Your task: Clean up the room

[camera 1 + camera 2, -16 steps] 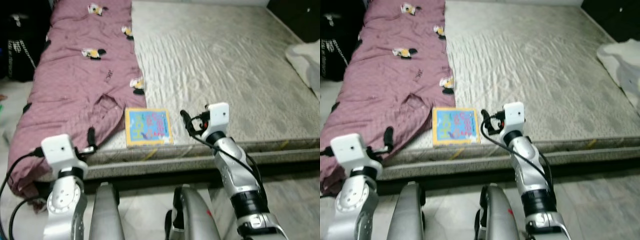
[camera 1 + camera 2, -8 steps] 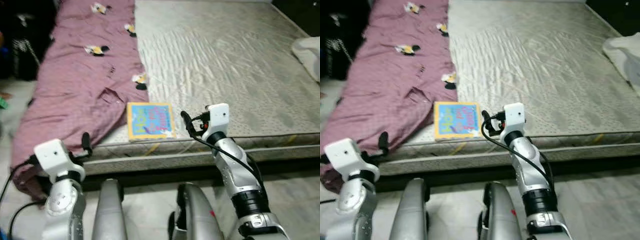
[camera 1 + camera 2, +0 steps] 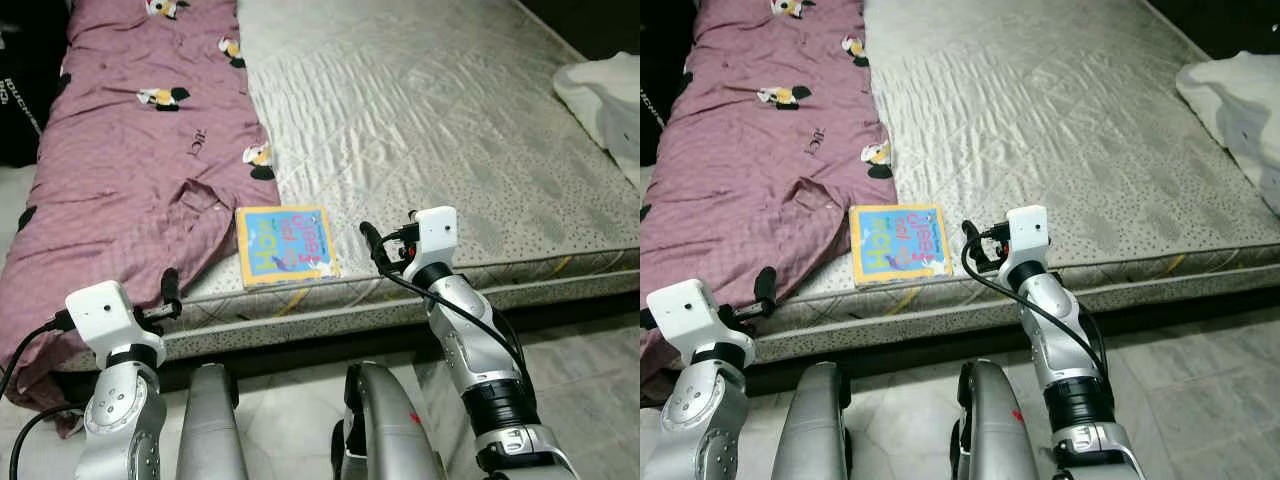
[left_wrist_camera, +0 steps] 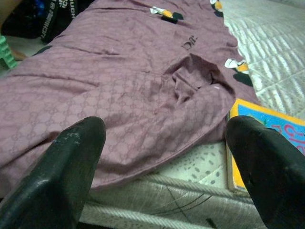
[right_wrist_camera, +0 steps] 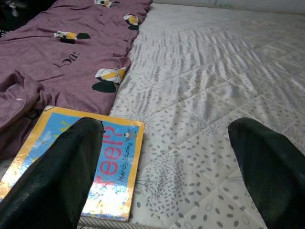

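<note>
A colourful book (image 3: pixel 898 243) lay near the mattress (image 3: pixel 1060 130) edge, between the purple blanket (image 3: pixel 760 150) and the right gripper (image 3: pixel 972 245).

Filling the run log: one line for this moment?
left tool open, idle | right tool open beside picture book | book flat at mattress edge
</note>
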Controlling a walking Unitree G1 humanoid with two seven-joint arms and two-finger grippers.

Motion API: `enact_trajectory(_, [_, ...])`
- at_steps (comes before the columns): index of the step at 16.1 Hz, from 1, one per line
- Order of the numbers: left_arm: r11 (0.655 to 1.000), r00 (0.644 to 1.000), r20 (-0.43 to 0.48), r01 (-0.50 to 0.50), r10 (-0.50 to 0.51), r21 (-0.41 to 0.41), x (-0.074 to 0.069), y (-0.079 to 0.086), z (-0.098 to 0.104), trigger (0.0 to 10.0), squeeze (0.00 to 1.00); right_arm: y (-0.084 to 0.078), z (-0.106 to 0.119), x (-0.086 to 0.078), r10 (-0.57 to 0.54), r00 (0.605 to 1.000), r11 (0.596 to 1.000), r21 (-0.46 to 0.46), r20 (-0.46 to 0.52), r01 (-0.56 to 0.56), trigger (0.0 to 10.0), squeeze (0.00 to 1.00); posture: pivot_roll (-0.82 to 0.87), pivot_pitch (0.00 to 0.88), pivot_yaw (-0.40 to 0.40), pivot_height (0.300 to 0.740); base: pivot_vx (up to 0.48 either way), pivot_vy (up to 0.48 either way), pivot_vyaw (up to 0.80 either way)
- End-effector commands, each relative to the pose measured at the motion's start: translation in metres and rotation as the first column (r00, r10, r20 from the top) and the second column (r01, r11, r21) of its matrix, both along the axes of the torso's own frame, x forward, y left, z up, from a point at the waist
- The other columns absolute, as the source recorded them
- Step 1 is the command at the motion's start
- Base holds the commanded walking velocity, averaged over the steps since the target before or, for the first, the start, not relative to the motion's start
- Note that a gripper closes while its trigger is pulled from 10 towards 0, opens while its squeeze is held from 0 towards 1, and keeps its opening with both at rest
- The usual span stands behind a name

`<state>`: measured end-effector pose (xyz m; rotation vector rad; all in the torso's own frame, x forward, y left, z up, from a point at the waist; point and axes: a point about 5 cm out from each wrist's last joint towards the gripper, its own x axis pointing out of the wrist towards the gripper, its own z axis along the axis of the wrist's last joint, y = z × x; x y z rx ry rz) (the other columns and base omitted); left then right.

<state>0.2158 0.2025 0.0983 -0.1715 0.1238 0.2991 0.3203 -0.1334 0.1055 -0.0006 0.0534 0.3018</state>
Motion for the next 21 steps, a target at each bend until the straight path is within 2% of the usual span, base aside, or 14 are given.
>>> enact_trajectory(1, [1.0,1.0,-0.002,0.01,-0.01,0.004,0.0,-0.001,0.002,10.0,0.0,0.0,0.003,0.001,0.001,1.0,1.0,-0.007,0.006,-0.001,10.0,0.0,0.02,0.153,-0.077,0.601,0.311,0.0,0.0])
enact_trajectory(8, [1.0,1.0,-0.006,0.026,-0.026,0.003,0.001,-0.002,0.002,10.0,0.0,-0.001,0.002,0.0,0.0,1.0,1.0,-0.006,0.007,0.0,10.0,0.0,0.02,0.152,-0.073,0.601,0.339,0.0,0.0])
enact_trajectory(14, [0.998,0.998,-0.029,0.064,-0.064,0.001,-0.008,-0.007,0.0,10.0,0.0,-0.007,-0.005,-0.013,-0.015,1.0,1.0,-0.013,-0.003,0.015,10.0,0.0,0.02,0.152,-0.064,0.601,0.343,0.0,0.0])
enact_trajectory(17, [0.997,0.997,-0.038,0.074,-0.074,-0.01,-0.005,-0.009,-0.005,10.0,0.0,-0.007,-0.01,-0.017,-0.015,1.0,1.0,-0.02,-0.011,0.015,10.0,0.0,0.01,0.143,-0.057,0.601,0.107,0.0,0.0])
enact_trajectory(18, [0.997,0.996,-0.055,0.077,-0.077,-0.011,-0.004,-0.01,-0.011,10.0,0.0,-0.008,-0.015,-0.018,-0.023,0.999,0.999,-0.024,-0.022,0.022,10.0,0.0,0.01,0.151,-0.052,0.601,0.0,0.0,0.0])
enact_trajectory(19, [0.994,0.988,-0.111,0.104,-0.107,-0.028,-0.002,-0.017,-0.022,10.0,0.0,-0.012,-0.019,-0.02,-0.045,0.998,0.999,-0.03,-0.035,0.044,10.0,0.0,0.01,0.148,-0.043,0.601,0.0,0.0,0.0])
enact_trajectory(20, [0.989,0.978,-0.151,0.139,-0.146,-0.053,0.0,-0.023,-0.029,10.0,0.0,-0.014,-0.015,-0.022,-0.052,0.998,0.998,-0.029,-0.028,0.051,10.0,0.0,0.01,0.146,-0.037,0.601,0.0,0.0,0.0])
enact_trajectory(21, [0.986,0.975,-0.15,0.156,-0.164,-0.058,0.002,-0.025,-0.026,10.0,0.0,-0.014,-0.01,-0.021,-0.05,0.999,0.998,-0.027,-0.019,0.049,10.0,0.0,0.0,0.134,-0.032,0.601,0.0,0.0,0.0])
